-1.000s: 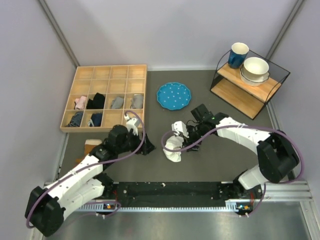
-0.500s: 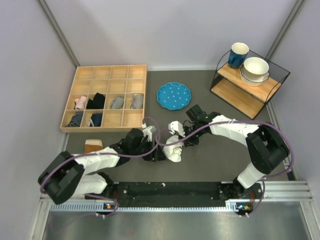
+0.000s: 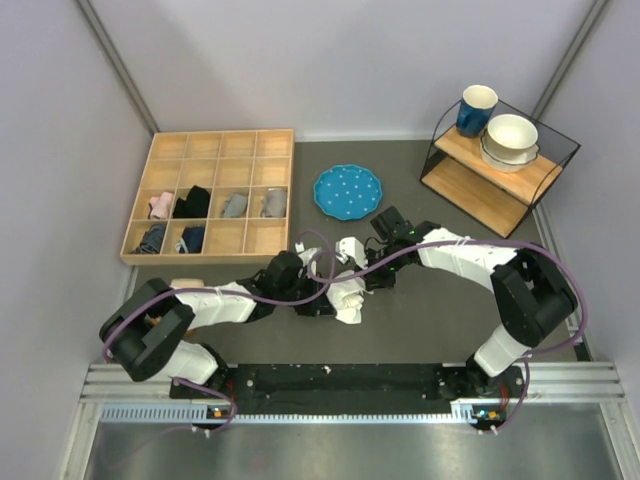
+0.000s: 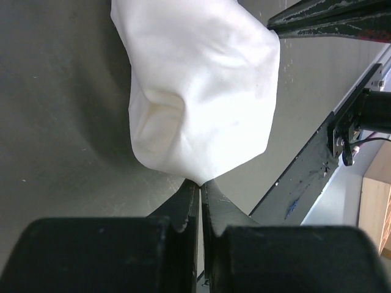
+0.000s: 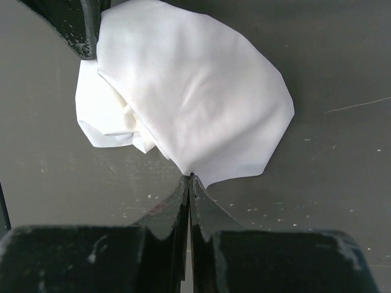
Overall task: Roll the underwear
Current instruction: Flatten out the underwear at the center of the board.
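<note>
L gripper tips pressed together, nipping edge of underwear, a soft, smooth white cloth in a rounded lump, mid dark matte table. R gripper tips together too, pinching its opposite creased edge.

I see the whole table from the top camera, set high behind its near edge and looking down, while the wrist cameras look along the left gripper and right gripper, very close, at the underwear that all three views share.
</note>
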You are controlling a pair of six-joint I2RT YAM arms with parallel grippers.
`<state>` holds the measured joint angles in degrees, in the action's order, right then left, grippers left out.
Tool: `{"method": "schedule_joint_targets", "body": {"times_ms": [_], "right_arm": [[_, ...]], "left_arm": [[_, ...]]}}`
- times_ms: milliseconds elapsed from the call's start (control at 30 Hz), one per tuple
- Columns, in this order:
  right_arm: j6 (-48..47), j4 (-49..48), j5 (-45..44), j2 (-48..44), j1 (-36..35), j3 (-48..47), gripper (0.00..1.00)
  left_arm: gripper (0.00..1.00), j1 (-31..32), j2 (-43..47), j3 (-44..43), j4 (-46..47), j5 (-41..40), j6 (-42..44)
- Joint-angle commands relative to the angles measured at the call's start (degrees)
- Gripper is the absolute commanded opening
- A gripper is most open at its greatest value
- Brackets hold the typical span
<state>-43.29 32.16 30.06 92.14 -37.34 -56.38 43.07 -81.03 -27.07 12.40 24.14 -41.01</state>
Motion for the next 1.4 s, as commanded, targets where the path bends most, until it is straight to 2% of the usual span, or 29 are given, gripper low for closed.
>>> {"method": "schedule_joint_targets", "body": {"times_ms": [0,167,233,433,567,667,767,900,967,1100,1167,1200,1300,1333,1367], "right_arm": [[1.45,-0.09,2.28,-0.99,-0.36,-3.12,0.00],[2.15,2.72,1.14,-2.05,0.60,-7.15,0.00],[2.07,5.27,0.35,-2.75,0.96,-11.35,0.00],[-1.09,12.56,-3.16,-4.42,2.10,-25.42,0.00],[-2.50,13.28,-5.27,-8.63,2.45,-28.26,0.00],[-4.07,14.15,-6.60,-13.45,2.54,-26.42,0.00],[-7.24,16.95,-3.27,-17.94,2.54,-23.43,0.00],[-10.24,26.62,4.63,-21.54,2.54,-22.73,0.00],[-8.75,27.07,5.53,-22.44,2.54,-22.11,0.00],[-6.03,23.84,4.74,-21.22,2.54,-17.64,0.00],[-4.26,21.72,6.49,-19.64,2.54,-16.22,0.00],[-3.91,21.54,10.07,-18.76,2.54,-15.26,0.02],[-3.82,21.19,18.15,-15.24,2.45,-13.42,0.08],[-4.00,21.10,20.28,-14.19,2.45,-12.97,0.10],[-4.08,21.01,21.95,-13.66,2.54,-12.53,0.16]], "left_arm": [[0.00,-0.44,1.14,-2.28,0.35,-1.02,1.20],[0.00,-4.39,7.45,-6.83,-8.34,0.03,7.33],[0.00,-7.54,9.66,-9.83,-16.15,2.48,10.59],[0.00,-13.97,9.67,-26.17,-36.00,9.34,23.42],[0.00,-14.94,8.35,-36.62,-45.70,11.28,30.28],[0.00,-14.94,8.44,-39.63,-49.13,13.12,31.70],[0.00,-14.94,9.66,-39.38,-49.76,17.14,31.26],[0.00,-14.51,12.21,-37.27,-49.50,23.49,29.24],[0.00,-13.89,13.62,-35.70,-49.06,25.24,28.36],[0.00,-13.98,13.54,-30.51,-42.49,25.08,27.31],[0.00,-14.77,10.38,-27.27,-39.84,24.99,26.52],[0.00,-15.03,8.63,-26.90,-38.96,26.47,26.51],[0.00,-15.21,1.60,-27.68,-36.06,29.55,24.24],[0.00,-15.21,-0.25,-27.69,-32.57,29.73,21.70],[0.00,-15.21,-0.61,-27.69,-30.62,29.56,20.11]]}}
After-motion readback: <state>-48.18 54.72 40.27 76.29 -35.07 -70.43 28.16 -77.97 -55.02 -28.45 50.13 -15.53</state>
